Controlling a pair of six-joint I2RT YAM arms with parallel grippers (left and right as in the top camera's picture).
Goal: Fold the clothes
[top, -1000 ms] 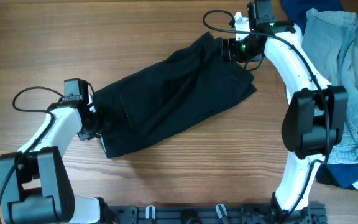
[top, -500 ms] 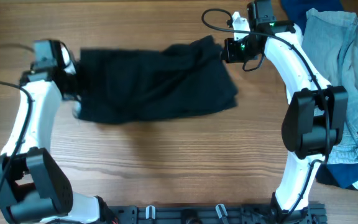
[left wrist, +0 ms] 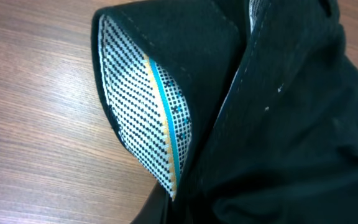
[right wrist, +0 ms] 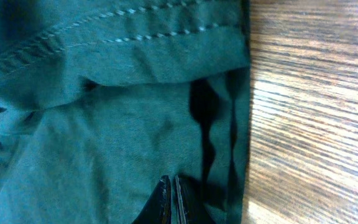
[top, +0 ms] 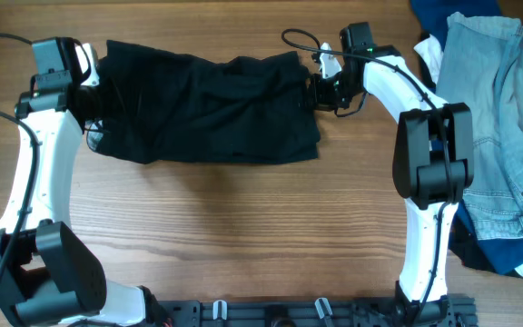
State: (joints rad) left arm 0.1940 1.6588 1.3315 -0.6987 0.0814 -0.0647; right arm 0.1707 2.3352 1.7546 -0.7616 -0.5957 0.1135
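The clothes (top: 212, 109), a pair of black shorts, lie stretched out left to right across the far part of the table. My left gripper (top: 93, 89) is shut on their left end. In the left wrist view the black fabric (left wrist: 291, 112) fills the right part of the frame, a checkered lining (left wrist: 142, 112) with a teal and yellow stripe is turned outward, and the fingers are buried in cloth. My right gripper (top: 319, 91) is at the right end; in its wrist view the gripper (right wrist: 170, 186) has its tips pressed together on the dark fabric (right wrist: 104, 124), close to the hem.
A light-blue denim garment (top: 498, 118) lies heaped at the right edge over white (top: 428, 47) and navy (top: 516, 259) cloth. A black rail (top: 316, 313) runs along the table's front edge. Bare wood (top: 243, 227) spreads in front of the shorts.
Both grippers have shut. The left arm swung from the near left to the far left, pulling the shorts from a diagonal into a flat band across the far side. The right gripper shifted slightly left.
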